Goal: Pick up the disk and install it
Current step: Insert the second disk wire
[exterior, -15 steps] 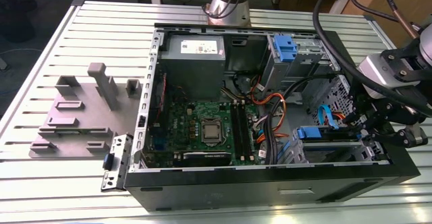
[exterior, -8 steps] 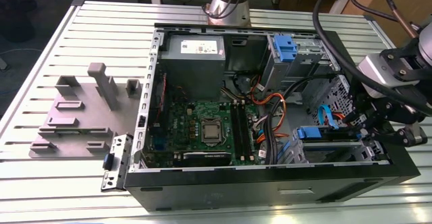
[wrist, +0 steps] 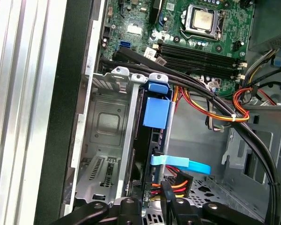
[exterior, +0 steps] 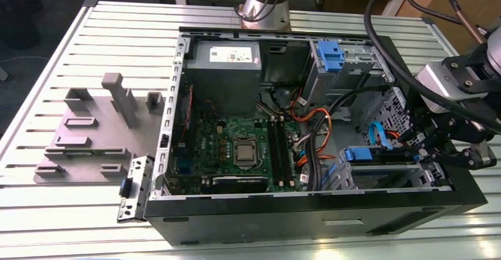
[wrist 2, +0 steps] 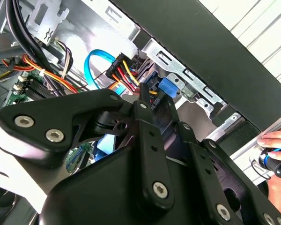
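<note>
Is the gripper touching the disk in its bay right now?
Cannot tell. In the first wrist view the gripper sits at the disk's cabled end, but no contact or gap shows plainly.

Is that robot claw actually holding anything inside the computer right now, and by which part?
It cannot be told. The gripper sits at the drive cage beside the disk, but its fingertips are hidden.

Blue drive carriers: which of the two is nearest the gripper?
The lower blue carrier, by the gripper at the case's front edge; the other sits near the grey power supply.
</note>
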Motion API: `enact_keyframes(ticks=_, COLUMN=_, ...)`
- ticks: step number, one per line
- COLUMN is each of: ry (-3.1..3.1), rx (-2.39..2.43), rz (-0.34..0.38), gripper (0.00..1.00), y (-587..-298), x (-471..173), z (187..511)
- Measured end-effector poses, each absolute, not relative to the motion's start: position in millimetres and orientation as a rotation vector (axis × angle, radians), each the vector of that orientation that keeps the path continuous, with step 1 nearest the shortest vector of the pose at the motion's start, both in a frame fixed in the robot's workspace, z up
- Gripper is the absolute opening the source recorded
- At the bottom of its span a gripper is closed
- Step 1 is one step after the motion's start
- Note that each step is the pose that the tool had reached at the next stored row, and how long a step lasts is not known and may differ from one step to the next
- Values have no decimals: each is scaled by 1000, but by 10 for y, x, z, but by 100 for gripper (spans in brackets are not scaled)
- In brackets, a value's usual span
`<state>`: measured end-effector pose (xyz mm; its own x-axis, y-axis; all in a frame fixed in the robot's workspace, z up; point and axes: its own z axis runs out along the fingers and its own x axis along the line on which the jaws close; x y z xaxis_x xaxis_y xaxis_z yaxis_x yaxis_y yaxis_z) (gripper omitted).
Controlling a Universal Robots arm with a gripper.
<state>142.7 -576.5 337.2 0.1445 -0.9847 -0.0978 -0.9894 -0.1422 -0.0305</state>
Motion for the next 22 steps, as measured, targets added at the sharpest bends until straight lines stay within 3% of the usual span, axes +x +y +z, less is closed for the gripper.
enact_keyframes(ticks=6, ry=1998, rx=-2309, rz=83, gripper=30, y=-5765, x=1429, z=3373)
enact_keyframes(ticks=10, ry=1998, rx=-2309, rz=83, gripper=16, y=-5765, x=1429, z=3373)
enact_keyframes(ticks=22, ry=2013, rx=-2328, rz=48, gripper=16, y=-5756, x=1424, z=3420)
